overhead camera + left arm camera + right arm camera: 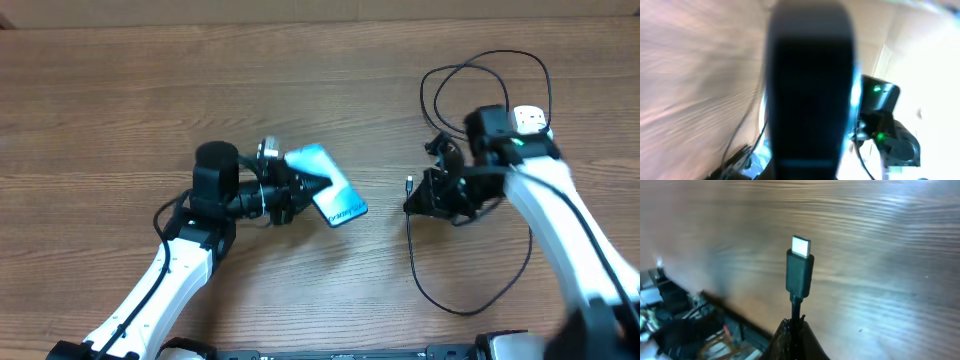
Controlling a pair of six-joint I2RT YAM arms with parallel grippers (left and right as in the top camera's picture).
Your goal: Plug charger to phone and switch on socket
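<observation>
Step in hand: mating charger to phone. Left hand (305,190) is clenched on the phone (332,197) at the centre of the overhead view, lit screen showing. Right hand (415,203), centre right, is clenched on the charger (799,274) cable just behind its connector tip, which is clear of the phone. Socket (530,120) sits upper right, partly hidden. Next move, as judged: align the tip with the phone's port and close the gap squarely.

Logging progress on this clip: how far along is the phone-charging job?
Done: left pincer grips the phone, and right pincer pinches the charger cable just behind its connector tip. In hand: tip and phone are apart, not yet mated. Left: plugging in, then switching the power strip on.
</observation>
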